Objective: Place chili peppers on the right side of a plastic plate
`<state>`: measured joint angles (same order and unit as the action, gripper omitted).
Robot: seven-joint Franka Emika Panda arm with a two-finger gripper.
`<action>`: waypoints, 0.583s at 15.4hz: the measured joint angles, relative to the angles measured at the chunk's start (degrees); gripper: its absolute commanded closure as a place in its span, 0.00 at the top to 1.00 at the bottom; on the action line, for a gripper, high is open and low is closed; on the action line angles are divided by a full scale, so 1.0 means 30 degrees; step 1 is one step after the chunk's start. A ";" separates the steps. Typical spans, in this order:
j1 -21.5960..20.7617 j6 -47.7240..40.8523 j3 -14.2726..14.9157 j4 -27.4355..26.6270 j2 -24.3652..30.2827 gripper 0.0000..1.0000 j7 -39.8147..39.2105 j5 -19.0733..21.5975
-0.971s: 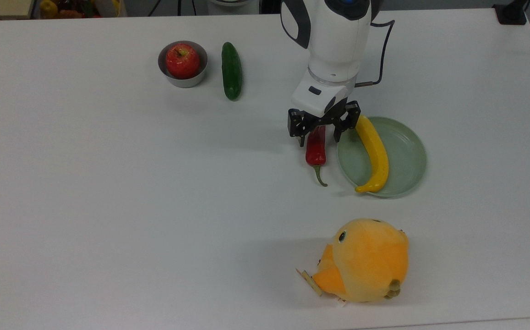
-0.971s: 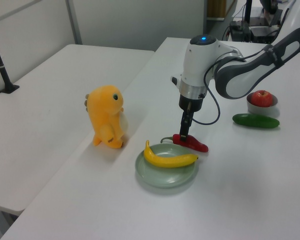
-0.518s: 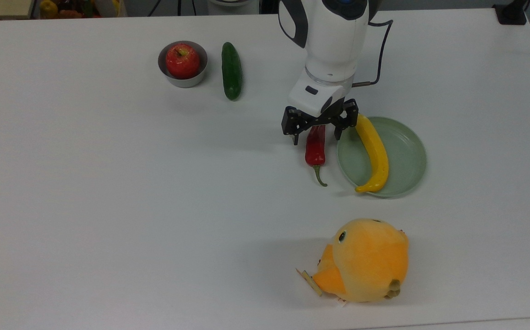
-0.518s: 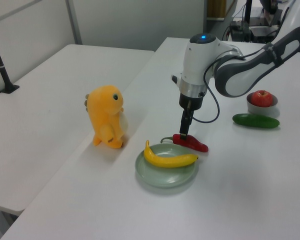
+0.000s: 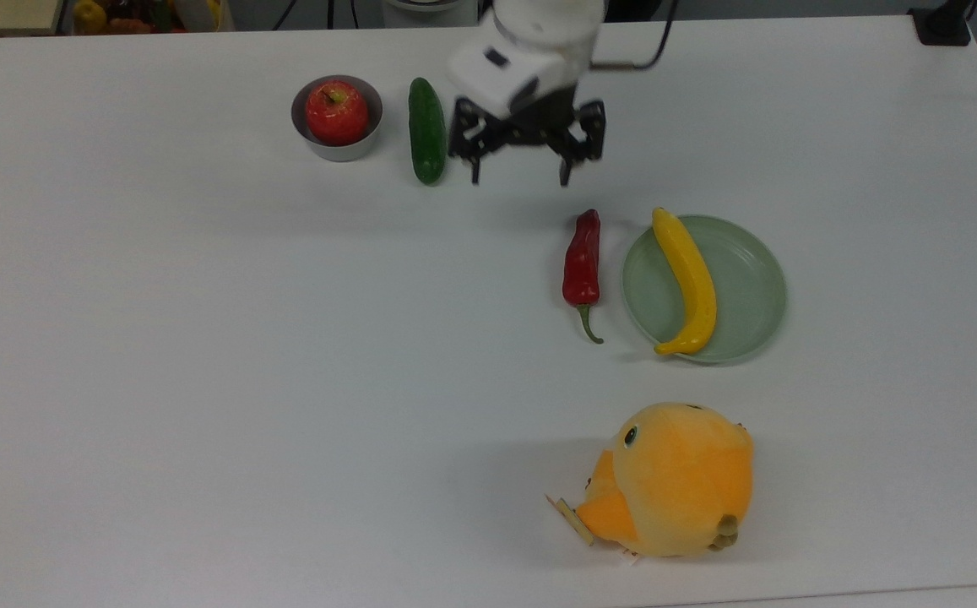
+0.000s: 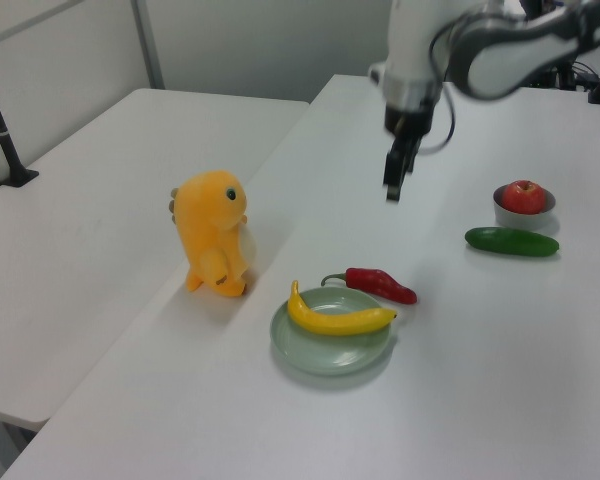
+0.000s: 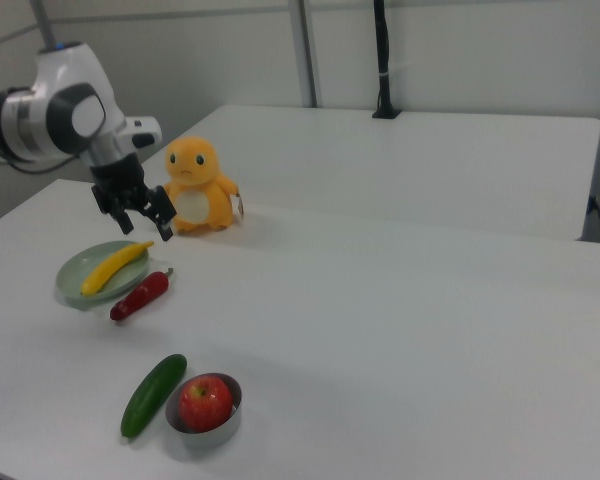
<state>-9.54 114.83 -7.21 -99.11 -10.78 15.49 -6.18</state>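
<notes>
The dark-red chili pepper [image 5: 582, 262] [image 6: 380, 284] [image 7: 140, 295] lies flat on the white table, its green stem toward the plush toy. It sits just off the rim of the pale green plastic plate [image 5: 750, 291] [image 6: 325, 358] [image 7: 68, 283], on the top view's left of it. A yellow banana [image 5: 689, 279] [image 6: 340, 320] lies across the plate. My gripper [image 5: 520, 176] [image 6: 393, 187] [image 7: 146, 226] hangs open and empty above the table, well apart from the chili, between it and the cucumber in the top view.
A dark green cucumber [image 5: 426, 131] lies beside a grey metal bowl [image 5: 312, 145] holding a red apple [image 5: 336, 112]. An orange plush toy [image 5: 674, 481] [image 6: 212, 235] stands near the table's front edge in the top view.
My open gripper has lifted off the chili's blunt end and drawn back toward the cucumber in the top view. The chili, banana and plate have stayed in place.
</notes>
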 measured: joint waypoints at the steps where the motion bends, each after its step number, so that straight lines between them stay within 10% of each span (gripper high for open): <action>1: 0.0249 -0.0589 0.0041 0.0001 0.0671 1.00 0.0000 0.0264; 9: 0.0975 -0.3654 0.2388 0.0537 0.3470 1.00 -0.0002 0.1924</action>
<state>-6.62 103.87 -0.04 -97.50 -0.37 15.49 -0.41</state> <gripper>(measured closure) 0.000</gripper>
